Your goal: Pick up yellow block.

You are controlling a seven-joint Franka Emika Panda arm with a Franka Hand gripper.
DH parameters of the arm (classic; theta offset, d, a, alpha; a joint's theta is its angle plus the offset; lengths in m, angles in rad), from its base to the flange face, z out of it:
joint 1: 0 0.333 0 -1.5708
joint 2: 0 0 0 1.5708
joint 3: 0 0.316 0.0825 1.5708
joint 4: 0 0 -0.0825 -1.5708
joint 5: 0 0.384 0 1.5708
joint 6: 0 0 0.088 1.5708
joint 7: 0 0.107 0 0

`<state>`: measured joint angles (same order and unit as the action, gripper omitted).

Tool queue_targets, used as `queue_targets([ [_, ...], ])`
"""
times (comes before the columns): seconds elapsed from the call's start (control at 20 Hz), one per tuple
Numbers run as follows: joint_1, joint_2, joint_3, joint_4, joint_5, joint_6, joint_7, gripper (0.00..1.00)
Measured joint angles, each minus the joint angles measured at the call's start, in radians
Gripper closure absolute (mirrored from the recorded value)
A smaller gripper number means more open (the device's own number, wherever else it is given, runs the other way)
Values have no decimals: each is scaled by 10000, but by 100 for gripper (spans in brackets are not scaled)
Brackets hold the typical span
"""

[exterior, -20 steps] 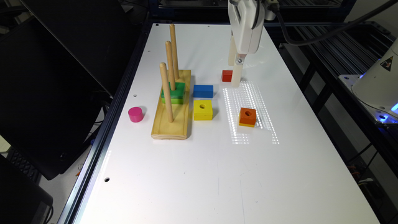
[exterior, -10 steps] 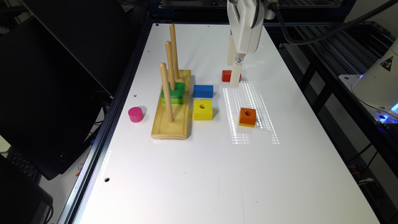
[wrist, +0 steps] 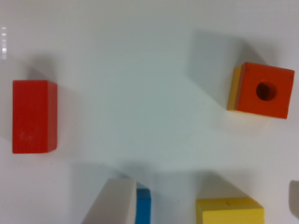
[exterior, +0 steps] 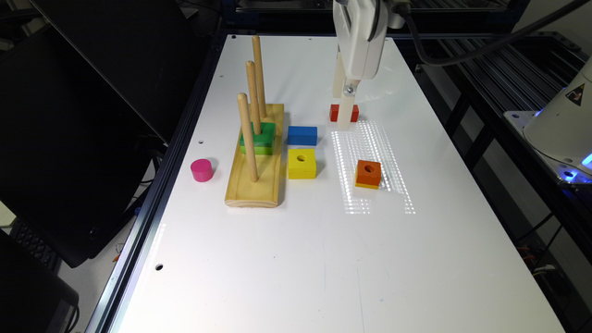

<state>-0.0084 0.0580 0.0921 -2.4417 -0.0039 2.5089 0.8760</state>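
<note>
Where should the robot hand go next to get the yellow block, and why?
Probably sideways toward the exterior view's left and nearer the camera, until it hangs over the yellow block. The gripper now hangs by the red block, with its fingers spread and holding nothing.

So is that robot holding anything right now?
No, nothing. Its tool is open and bare above the table, near the red block; the yellow block lies untouched.

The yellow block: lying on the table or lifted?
On the table: the yellow block rests flat beside the blue block, gripper elsewhere.
</note>
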Motion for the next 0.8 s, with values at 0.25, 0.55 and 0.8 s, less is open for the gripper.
queue_targets([
  [0.25, 1, 67, 45, 80, 0, 0, 39, 0],
  [0.55, 4, 168, 122, 227, 2, 0, 99, 0],
  [0.8, 4, 363, 218, 451, 2, 0, 192, 0],
])
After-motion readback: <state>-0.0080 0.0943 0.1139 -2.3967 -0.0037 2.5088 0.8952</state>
